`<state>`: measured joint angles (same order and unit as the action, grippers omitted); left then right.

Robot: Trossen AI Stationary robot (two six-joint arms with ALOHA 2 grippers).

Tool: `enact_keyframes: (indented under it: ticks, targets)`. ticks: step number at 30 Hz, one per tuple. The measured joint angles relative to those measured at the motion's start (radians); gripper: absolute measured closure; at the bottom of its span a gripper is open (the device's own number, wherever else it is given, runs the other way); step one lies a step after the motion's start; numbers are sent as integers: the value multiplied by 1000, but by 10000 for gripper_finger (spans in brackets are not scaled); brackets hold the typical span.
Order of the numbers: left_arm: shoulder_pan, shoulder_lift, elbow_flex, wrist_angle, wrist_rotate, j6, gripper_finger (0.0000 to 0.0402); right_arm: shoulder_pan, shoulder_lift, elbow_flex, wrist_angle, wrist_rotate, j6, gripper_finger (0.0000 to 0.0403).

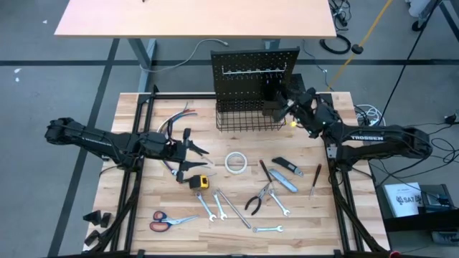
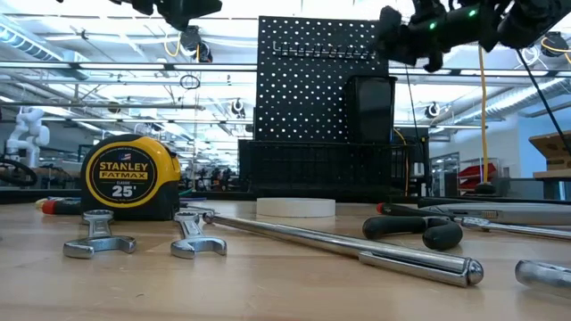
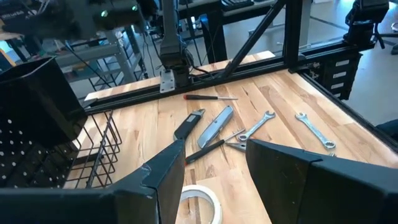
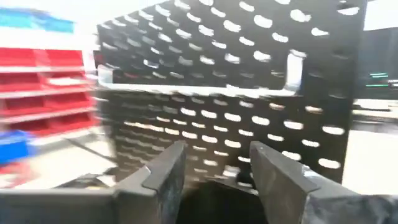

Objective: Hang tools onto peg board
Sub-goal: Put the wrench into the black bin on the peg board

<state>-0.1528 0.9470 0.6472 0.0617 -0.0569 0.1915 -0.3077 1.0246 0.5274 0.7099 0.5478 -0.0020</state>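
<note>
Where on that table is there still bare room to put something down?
Bare wood lies along the near edge left of the orange-handled scissors and at the far right beyond the red-and-black screwdriver. It is crowded in the middle, around the tape roll, pliers and wrenches.

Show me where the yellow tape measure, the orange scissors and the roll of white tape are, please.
yellow tape measure (image 2: pixel 129 176): low view, on its label face.
orange scissors (image 1: pixel 160 221): high view, on the handles.
roll of white tape (image 1: pixel 236 163): high view, on the ring's rim.

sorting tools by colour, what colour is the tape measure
Yellow with black trim; the tape measure shows best in the low view.
</note>
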Motion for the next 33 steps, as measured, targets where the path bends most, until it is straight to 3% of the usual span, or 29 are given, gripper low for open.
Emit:
enact_keyframes:
  ticks: [5, 9, 12, 17, 22, 25, 33]
  targets:
    - [0, 0, 0, 0, 0, -3, 224, 92, -52, 0, -157, -322, 163, 221]
    - [0, 0, 0, 0, 0, -3, 224, 219, -35, 1, -334, -445, 375, 227]
    - [0, 0, 0, 0, 0, -5, 224, 352, 10, 0, -435, -450, 506, 234]
    - [0, 0, 0, -1, 5, -30, 224, 547, 107, 0, -426, -443, 677, 243]
    - [-1, 26, 0, -53, 204, -67, 224, 693, 222, 0, -354, -385, 781, 250]
    - [-10, 105, 0, -12, 309, -113, 224, 756, 303, 0, -255, -383, 809, 254]
    - [-90, 376, 0, 53, 299, -140, 224, 846, 524, 159, -247, -357, 768, 266]
